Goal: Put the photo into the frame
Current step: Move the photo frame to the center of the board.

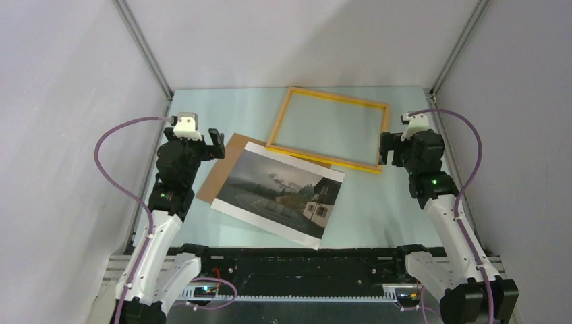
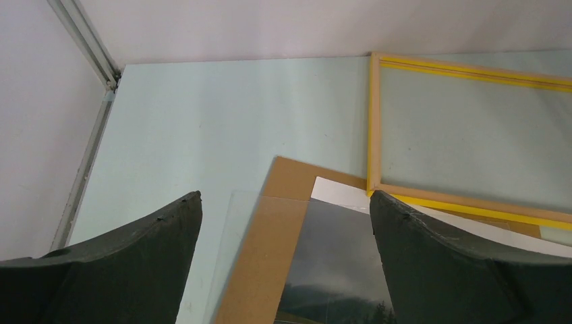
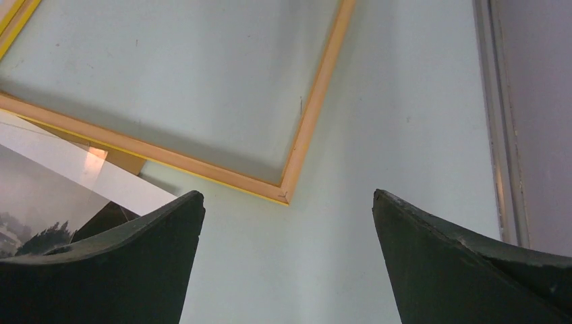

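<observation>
Bench (image 1: 378,209): pale green.
Photo (image 1: 280,192): flat on brown board (image 1: 226,169), beside frame (image 2: 373,121).
Left claw (image 2: 283,199), right claw (image 3: 287,196): wide open, empty.

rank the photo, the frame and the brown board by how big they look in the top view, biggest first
1-2. photo and frame: these look about alike. The photo lies nearer the camera, so I won't rank them.
3. brown board: it shows the least, as most of it is hidden under the photo.

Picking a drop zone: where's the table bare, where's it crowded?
Bare: far-left table corner, between left wall and frame; near-right, between photo and right wall. Crowded: centre, where frame, photo and brown board overlap.
</observation>
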### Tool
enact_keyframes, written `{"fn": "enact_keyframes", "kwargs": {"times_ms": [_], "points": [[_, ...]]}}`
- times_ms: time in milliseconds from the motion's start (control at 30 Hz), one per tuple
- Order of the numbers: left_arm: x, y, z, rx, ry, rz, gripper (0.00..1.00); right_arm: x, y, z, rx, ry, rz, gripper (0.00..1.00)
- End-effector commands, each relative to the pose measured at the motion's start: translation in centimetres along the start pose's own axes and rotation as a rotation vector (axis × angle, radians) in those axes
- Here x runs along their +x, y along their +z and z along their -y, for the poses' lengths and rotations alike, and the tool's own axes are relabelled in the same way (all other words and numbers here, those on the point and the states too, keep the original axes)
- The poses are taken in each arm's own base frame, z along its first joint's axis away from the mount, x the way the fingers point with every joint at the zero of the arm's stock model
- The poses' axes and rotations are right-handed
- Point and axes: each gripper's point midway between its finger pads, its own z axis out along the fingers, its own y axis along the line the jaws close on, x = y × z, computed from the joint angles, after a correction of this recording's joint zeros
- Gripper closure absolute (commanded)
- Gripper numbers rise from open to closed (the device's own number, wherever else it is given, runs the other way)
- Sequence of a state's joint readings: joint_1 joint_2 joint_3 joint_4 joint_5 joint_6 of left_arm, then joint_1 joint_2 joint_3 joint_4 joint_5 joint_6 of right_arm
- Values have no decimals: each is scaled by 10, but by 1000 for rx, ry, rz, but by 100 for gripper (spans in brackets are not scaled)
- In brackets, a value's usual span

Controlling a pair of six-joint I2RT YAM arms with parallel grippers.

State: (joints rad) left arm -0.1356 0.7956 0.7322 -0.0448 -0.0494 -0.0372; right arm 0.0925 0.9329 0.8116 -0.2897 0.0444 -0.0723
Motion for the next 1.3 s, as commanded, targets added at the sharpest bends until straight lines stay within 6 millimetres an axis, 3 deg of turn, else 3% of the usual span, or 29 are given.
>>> {"fn": "enact_keyframes", "kwargs": {"times_ms": [0,400,533,733,933,967,1000,1033,1067,1100,1267], "points": [[-19,-2,-1,-11,-9,65,2,-25,-8,-3,-21,-13,79,0],[-20,-6,-3,-12,31,49,2,-17,-12,-33,-198,-96,59,0],[-21,-8,-8,-28,83,27,2,-10,-9,-54,-273,-169,38,0],[-6,-9,-6,5,160,-28,2,27,23,-88,-327,-420,-82,0],[10,-14,0,47,173,-55,2,48,65,-112,-416,-523,-193,1],[12,-15,0,47,175,-58,2,63,73,-114,-433,-534,-250,4],[12,-15,0,47,176,-60,2,56,79,-117,-447,-549,-244,5],[14,-15,-1,46,181,-65,2,68,87,-117,-457,-555,-290,5],[15,-15,-1,45,183,-68,2,62,92,-119,-467,-562,-284,6],[15,-15,-2,42,186,-69,2,72,99,-117,-473,-563,-324,7],[15,-14,-1,48,183,-74,2,72,119,-116,-545,-551,-374,8]]}}
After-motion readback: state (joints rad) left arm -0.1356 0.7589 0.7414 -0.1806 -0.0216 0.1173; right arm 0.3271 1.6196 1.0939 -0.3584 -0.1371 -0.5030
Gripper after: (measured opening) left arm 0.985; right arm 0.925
